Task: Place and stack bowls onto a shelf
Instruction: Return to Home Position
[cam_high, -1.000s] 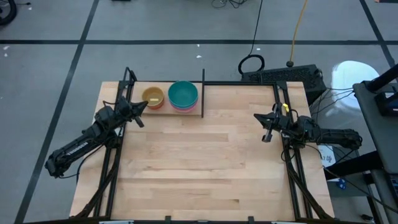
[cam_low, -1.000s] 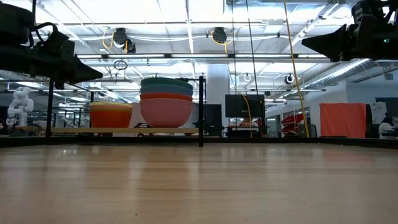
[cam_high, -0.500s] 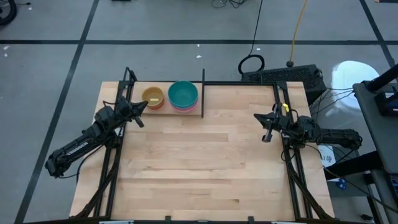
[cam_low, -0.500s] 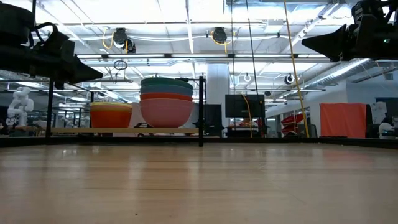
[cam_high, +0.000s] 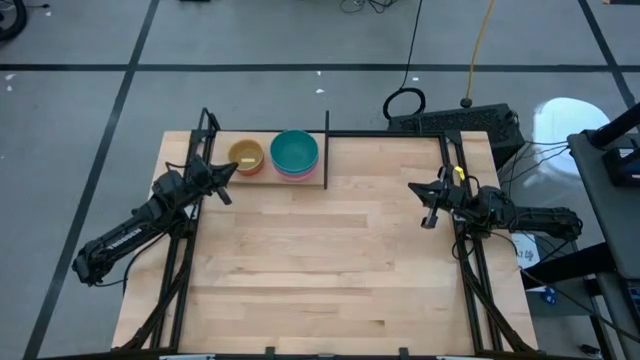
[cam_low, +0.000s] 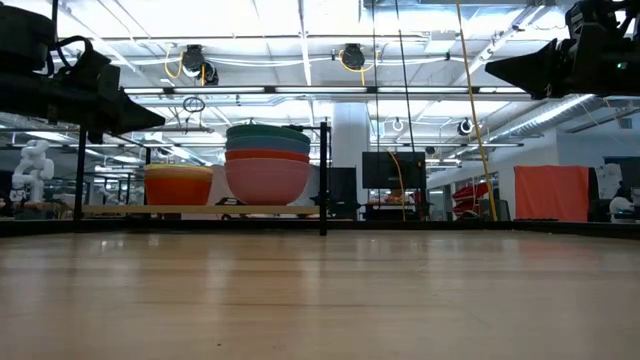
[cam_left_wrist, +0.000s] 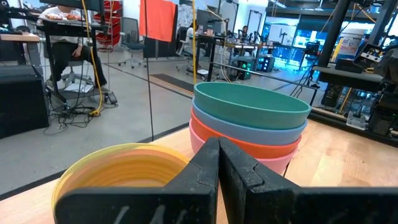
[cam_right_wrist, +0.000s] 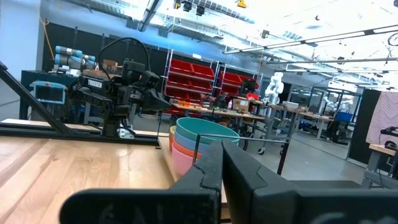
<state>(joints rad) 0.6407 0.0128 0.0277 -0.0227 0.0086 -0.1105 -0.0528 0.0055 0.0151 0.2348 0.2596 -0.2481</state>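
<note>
The room is big, with a grey floor (cam_high: 250, 90) marked by black lines and bright lights (cam_low: 300, 20) high up. A pale wooden table (cam_high: 330, 270) fills the middle of the high view. The shelf (cam_low: 180, 211) sits at the table's upper left. On it is a stack of bowls (cam_left_wrist: 249, 124): teal on top, then blue, orange and pink. A yellow bowl (cam_left_wrist: 118, 171) stands just beside it. The left gripper (cam_left_wrist: 218, 155) is near the yellow bowl, fingers pressed together, holding nothing. The right gripper (cam_right_wrist: 222, 163) is at the table's right edge, closed and empty too.
</note>
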